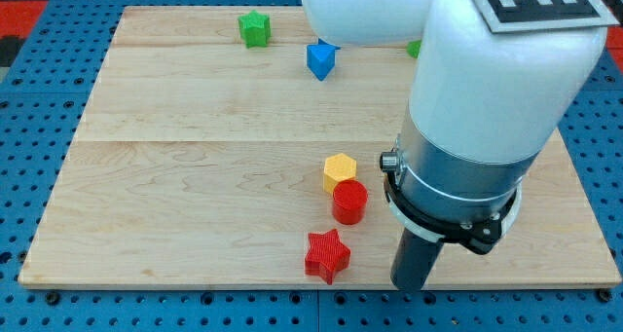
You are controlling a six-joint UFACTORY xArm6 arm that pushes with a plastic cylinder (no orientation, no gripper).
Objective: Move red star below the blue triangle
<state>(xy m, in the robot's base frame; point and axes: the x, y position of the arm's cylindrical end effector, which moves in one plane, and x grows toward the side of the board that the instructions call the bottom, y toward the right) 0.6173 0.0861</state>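
Observation:
The red star (pixel 327 256) lies near the view's bottom edge of the wooden board (pixel 195 157). The blue triangle (pixel 321 59) sits near the view's top, left of the arm. My rod comes down from the big white and grey arm on the right. My tip (pixel 409 285) rests at the board's bottom edge, to the right of the red star with a gap between them.
A red cylinder (pixel 349 202) sits just above the red star, with a yellow hexagon (pixel 340 170) touching it above. A green star (pixel 254 28) is at the top left. A green block (pixel 415 49) peeks out beside the arm at the top.

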